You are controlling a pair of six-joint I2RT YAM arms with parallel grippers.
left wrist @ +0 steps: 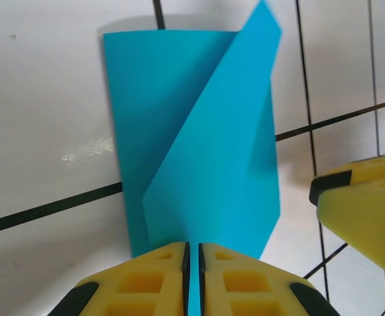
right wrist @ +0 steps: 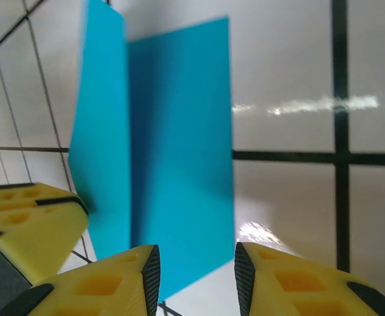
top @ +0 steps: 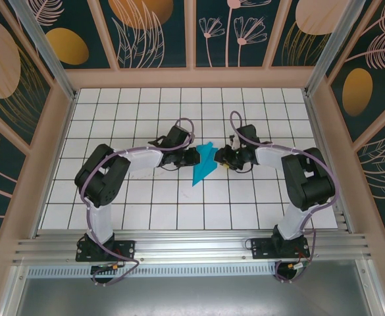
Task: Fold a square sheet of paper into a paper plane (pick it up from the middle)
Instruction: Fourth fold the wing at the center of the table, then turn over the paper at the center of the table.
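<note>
Left claw opens over creased teal paper, one flap raised.

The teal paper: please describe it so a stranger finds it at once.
Find the middle of the white grid-tiled table, between the left hand and the right hand. The partly folded teal-blue paper sheet there is the only blue thing on the white tiles.

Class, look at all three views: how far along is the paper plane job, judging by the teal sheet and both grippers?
Done: the teal sheet is folded over, one slanted flap standing up. In hand: nothing; the left gripper is opening over the sheet's edge; the right gripper is open close beside it. Left: it looks like a folded strip rather than a finished dart, so more creases probably remain.
</note>
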